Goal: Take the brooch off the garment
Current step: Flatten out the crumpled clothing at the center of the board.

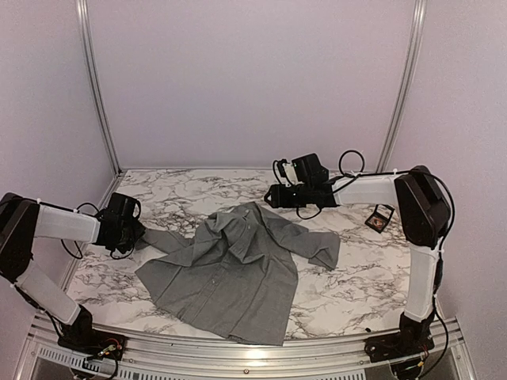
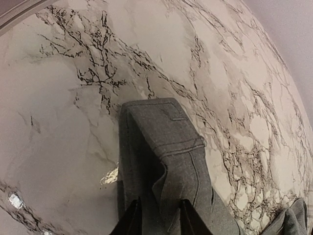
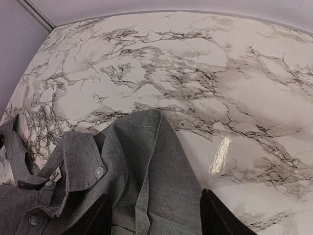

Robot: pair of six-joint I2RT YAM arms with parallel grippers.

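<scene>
- Top external view: the shirt (image 1: 230, 273) lies spread in the middle of the worktop (image 1: 356, 277). Its collar (image 1: 240, 220) is at the far end and its hem toward my bases, so the long axis runs far to near, a little tilted.
- One sleeve (image 2: 161, 142) stretches out leftward to my left tool (image 2: 160, 219). That tool's fingers stand a little apart, pinching nothing, above the sleeve just short of the cuff.
- My right tool (image 3: 154, 220) hangs just beyond the collar, fingers wide apart and holding nothing, with shoulder cloth below the gap.
- I see no brooch in any view; it may be hidden or too small to tell.
- If it sits on the chest or collar, my right tool is much the nearer, and I judge its reach would be toward me and down.
- A small square box (image 1: 381, 218) lies to the right, well apart from the shirt.
</scene>
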